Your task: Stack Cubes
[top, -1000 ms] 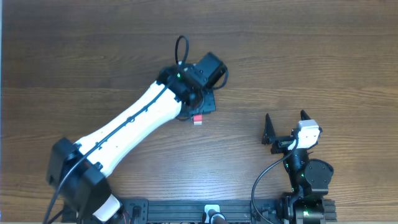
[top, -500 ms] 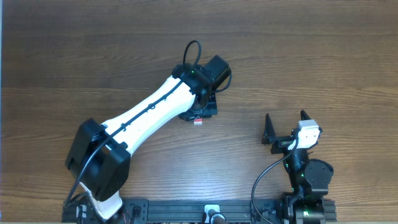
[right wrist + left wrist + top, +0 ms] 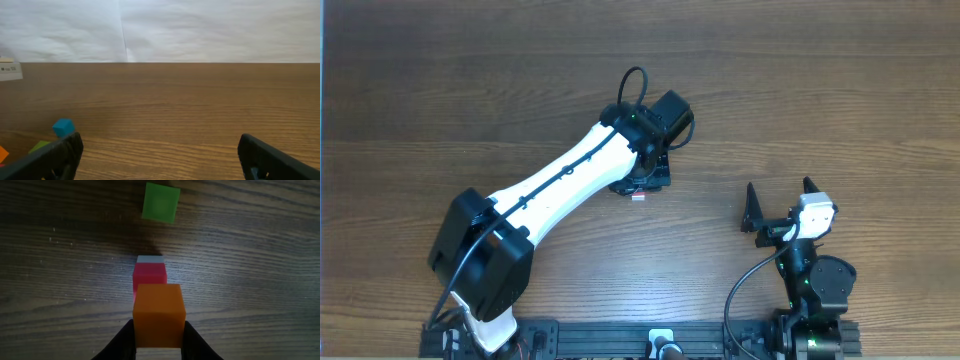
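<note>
Legible markings: none I can read.
Item: small white label (image 3: 10, 71) at the far edge of the wooden table (image 3: 190, 110), by the pale wall; print too small to make out.

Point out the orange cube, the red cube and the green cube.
orange cube (image 3: 159, 311), left wrist view, top face.
red cube (image 3: 149, 274), left wrist view, top face.
green cube (image 3: 160, 202), left wrist view, top face.
</note>
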### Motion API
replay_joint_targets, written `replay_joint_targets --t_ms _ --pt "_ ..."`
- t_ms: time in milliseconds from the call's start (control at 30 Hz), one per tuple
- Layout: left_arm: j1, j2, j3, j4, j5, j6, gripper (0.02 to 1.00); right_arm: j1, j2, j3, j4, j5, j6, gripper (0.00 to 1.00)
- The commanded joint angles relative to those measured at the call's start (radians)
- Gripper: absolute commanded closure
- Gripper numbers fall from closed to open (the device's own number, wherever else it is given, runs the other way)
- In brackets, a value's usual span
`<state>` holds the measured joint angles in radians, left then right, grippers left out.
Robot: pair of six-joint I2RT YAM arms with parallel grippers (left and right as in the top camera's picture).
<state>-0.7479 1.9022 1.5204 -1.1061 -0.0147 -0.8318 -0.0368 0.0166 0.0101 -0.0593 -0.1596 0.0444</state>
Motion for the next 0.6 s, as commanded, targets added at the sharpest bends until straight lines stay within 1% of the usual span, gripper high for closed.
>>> replay_joint_targets --t_ms 33,333,467,600 --pt "-0.002 0.015 -0.003 0.002 0.003 0.013 0.853 -0.005 -0.005 -0.005 -0.004 -0.004 -0.008 0.007" --pt "0.001 0.021 -0.004 0.001 0.004 0.014 0.853 -0.005 -0.005 -0.005 -0.004 -0.004 -0.008 0.007" --pt "0.017 0.025 -0.010 -0.001 0.037 0.013 0.855 -0.005 -0.005 -0.005 -0.004 -0.004 -0.008 0.007" --pt "0.024 0.025 -0.015 -0.002 0.040 0.014 0.860 -0.005 -0.005 -0.005 -0.004 -0.004 -0.008 0.007"
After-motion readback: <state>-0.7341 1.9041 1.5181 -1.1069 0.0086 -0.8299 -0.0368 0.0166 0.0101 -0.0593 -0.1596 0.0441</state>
